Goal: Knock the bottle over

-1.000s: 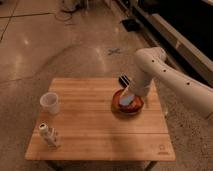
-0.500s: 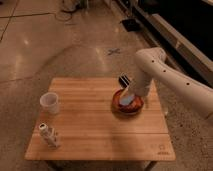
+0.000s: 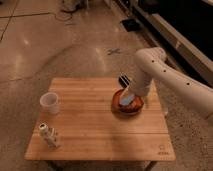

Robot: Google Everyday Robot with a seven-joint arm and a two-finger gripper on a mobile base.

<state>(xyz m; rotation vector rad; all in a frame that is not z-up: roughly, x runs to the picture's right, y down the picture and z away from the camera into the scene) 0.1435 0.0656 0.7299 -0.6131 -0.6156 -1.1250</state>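
Note:
The bottle is small, slim and whitish with a round top. It stands upright near the front left corner of the wooden table. The gripper hangs at the end of the white arm, over the far right part of the table, well above the back rim of a brown bowl. It is far to the right of the bottle and holds nothing that I can see.
A translucent white plastic cup stands at the table's left edge, behind the bottle. The brown bowl holds something pale blue and white. A dark wall with a ledge runs along the right. The floor around is polished concrete.

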